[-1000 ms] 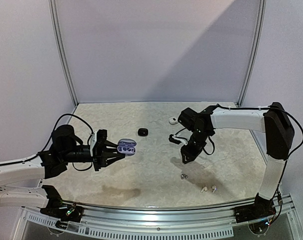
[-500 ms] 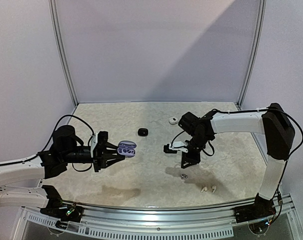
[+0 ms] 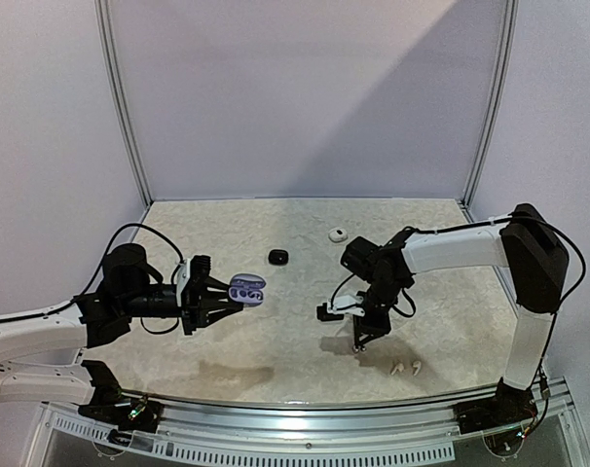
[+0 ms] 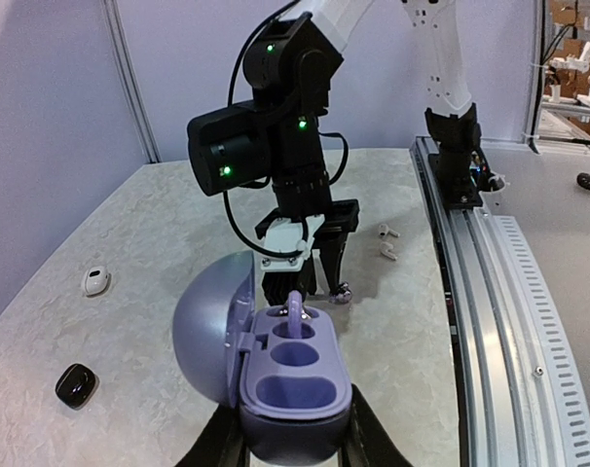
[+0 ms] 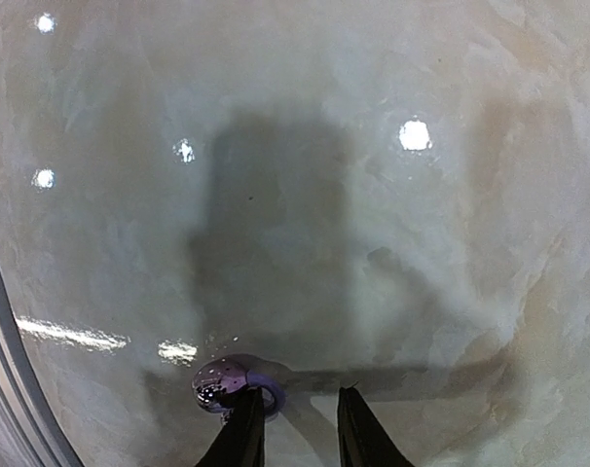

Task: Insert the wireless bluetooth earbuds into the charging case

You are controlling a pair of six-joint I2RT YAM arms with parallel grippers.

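My left gripper (image 3: 220, 295) is shut on the base of the purple charging case (image 4: 295, 375), held above the table with its lid (image 4: 209, 331) swung open. One purple earbud (image 4: 296, 312) stands in the case's far socket; the other sockets show empty. My right gripper (image 5: 297, 413) points straight down at the table, open by a narrow gap with nothing in it. A dark purplish earbud (image 5: 225, 379) lies on the table against the outer side of its left fingertip (image 5: 246, 413). The left wrist view shows that earbud (image 4: 340, 292) beside the right gripper (image 4: 310, 277).
A white stemmed pair of earbuds (image 3: 405, 369) lies near the front edge, right of the right gripper. A small black item (image 3: 277, 256) and a small white one (image 3: 338, 233) sit farther back. The metal rail (image 4: 490, 292) runs along the table's near edge.
The right arm has swung toward the near side and lowered its gripper to the table beside the purplish earbud. The left arm and the case have not moved.
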